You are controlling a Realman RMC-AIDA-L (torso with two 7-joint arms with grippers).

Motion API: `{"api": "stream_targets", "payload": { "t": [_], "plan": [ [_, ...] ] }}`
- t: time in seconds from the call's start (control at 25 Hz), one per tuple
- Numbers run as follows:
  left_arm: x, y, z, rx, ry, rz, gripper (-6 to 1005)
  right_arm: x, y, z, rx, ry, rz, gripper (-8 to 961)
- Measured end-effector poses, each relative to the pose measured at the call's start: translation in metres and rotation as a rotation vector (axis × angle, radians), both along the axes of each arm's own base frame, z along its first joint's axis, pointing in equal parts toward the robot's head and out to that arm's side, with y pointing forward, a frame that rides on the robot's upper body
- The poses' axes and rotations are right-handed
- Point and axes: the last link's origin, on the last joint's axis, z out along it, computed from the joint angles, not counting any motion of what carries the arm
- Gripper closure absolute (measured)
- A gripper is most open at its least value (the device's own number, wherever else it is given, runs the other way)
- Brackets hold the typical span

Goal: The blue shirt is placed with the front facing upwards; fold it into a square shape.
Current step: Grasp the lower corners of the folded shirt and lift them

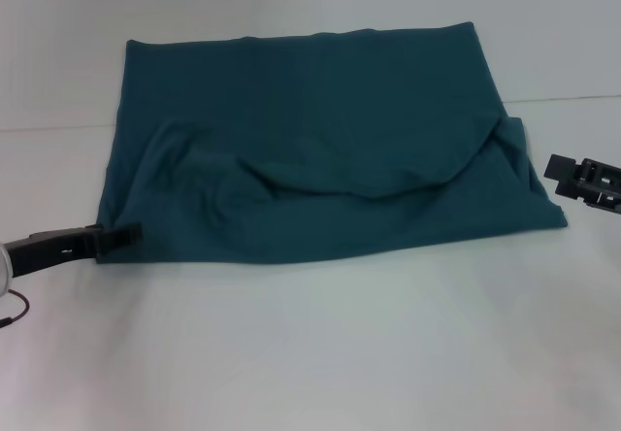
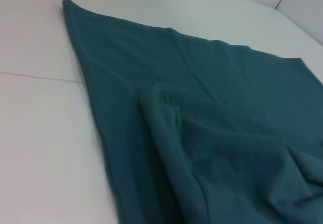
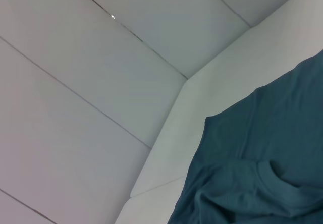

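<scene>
The white table (image 1: pixel 320 353) is carrying only the shirt (image 1: pixel 310 111), leaving open room on every side. The shirt is lying mid-table, folded over, plain teal showing, a curved fold sagging across its near half. The left gripper (image 1: pixel 121 237) is touching its near left corner; the right gripper (image 1: pixel 568 174) is hovering beside its right edge. I cannot tell either's jaws.

Setting: robot test bench or lab | Evidence: plain white table (image 1: pixel 310 353) with panel seams; bare pale panelled wall (image 3: pixel 75 82); no household furnishings visible.
</scene>
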Motion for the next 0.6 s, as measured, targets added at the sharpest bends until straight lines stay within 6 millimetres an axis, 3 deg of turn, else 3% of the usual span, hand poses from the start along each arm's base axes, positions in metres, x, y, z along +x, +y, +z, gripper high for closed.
{"api": "stream_targets", "payload": {
  "t": [0.52,0.6],
  "plan": [
    [0.0032,0.002,0.0061,0.02,-0.048,0.034,328,0.0044,-0.0028,-0.0019,-0.005,0.011,-0.017,42],
    [0.0016,0.0021,0.0059,0.026,-0.037,0.039,251,0.0045,-0.0028,-0.0017,-0.003,0.011,-0.017,43]
  ]
}}
